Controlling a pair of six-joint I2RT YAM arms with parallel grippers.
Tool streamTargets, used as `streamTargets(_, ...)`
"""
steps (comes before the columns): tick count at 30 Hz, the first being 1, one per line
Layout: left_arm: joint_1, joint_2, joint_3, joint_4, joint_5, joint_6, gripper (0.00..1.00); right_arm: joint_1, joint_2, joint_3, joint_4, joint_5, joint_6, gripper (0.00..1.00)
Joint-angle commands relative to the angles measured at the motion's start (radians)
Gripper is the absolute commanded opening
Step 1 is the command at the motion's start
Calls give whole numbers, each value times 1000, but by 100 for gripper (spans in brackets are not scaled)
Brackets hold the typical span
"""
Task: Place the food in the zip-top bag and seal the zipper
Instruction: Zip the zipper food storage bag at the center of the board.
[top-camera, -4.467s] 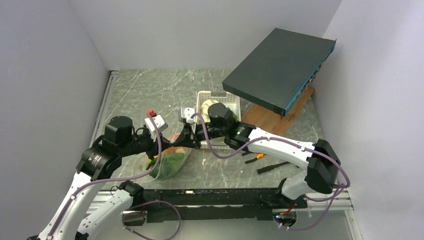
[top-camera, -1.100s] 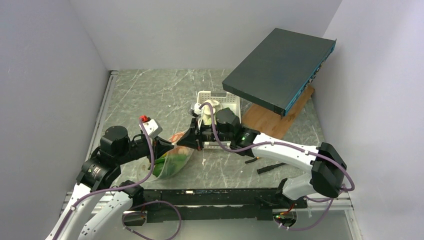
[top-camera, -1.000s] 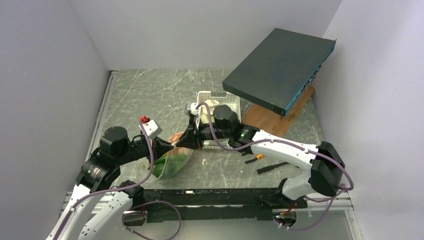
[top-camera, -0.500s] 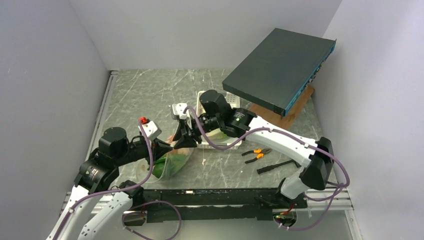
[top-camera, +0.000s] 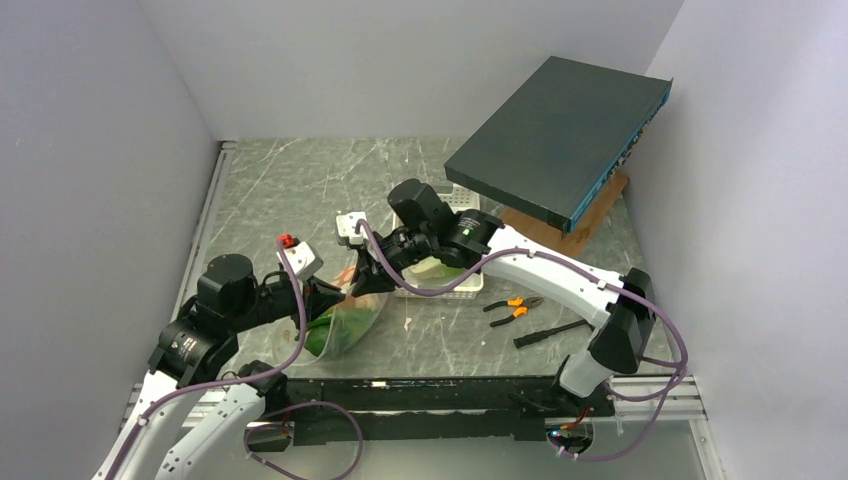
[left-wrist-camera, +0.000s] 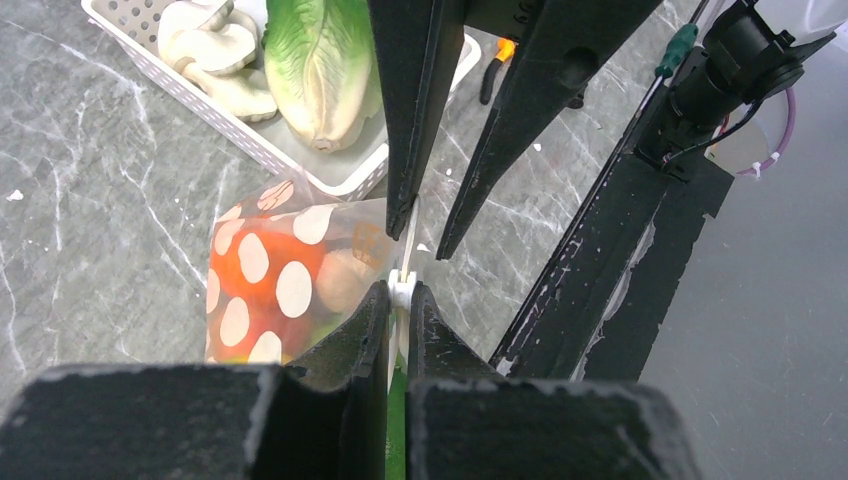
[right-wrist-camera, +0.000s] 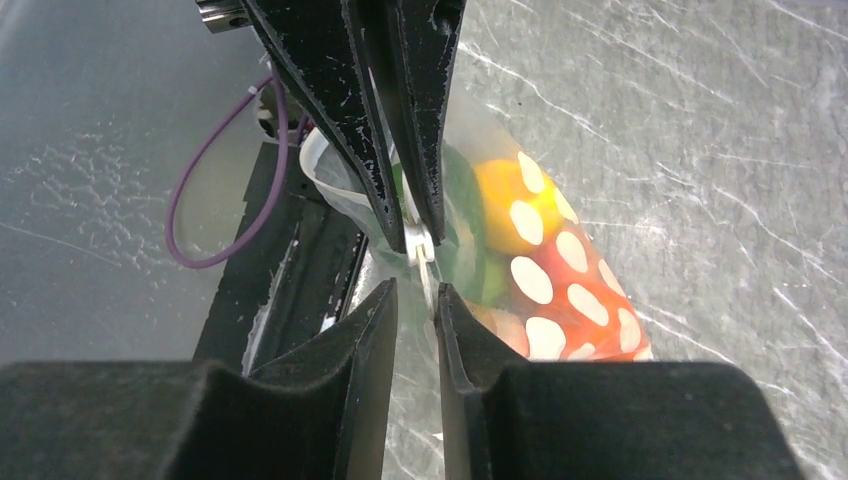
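- Left wrist view: the left hand (left-wrist-camera: 398, 295) is clenched on the zipper (left-wrist-camera: 402, 283), pinching the whitish strip between its 2 fingers.
- Right wrist view: the right hand (right-wrist-camera: 415, 295) straddles the same strip just beside the left hand, with its fingers slightly apart and not gripping.
- Below the pinch, the zip-top bag (left-wrist-camera: 262, 270) lies on the grey marbled surface (left-wrist-camera: 90, 200). It holds an orange fruit (right-wrist-camera: 500, 195), a red-orange fruit (right-wrist-camera: 560, 290) and green produce (right-wrist-camera: 465, 190).
- Just beside the bag, the white slotted basket (left-wrist-camera: 250, 135) holds lettuce (left-wrist-camera: 320, 60) and mushrooms (left-wrist-camera: 215, 45).
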Motion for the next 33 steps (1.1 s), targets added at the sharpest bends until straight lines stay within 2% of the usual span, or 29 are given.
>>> streamTargets(1,-3,9,33,26,15,5,0,4,19,68,-26,-21,-40,21)
streamTargets(7,-3,12,31,33,21,1,0,9,44,100,-59,-21,-53,16)
streamTargets(13,-1,14,30,31,23,3,0,15,59,111,-80,12,-63,0)
streamTargets(16,-2,14,34,27,18,6,0,15,53,94,-67,32,-58,0)
streamTargets(20,-2,18,41,16,8,7,0,15,15,23,35,138,17,0)
streamTargets(28,-2,4,46,-5,-30,15,0,15,-158,-214,357,426,158,0)
streamTargets(33,-3,-3,58,-12,-84,13,0,16,-207,-271,434,489,227,0)
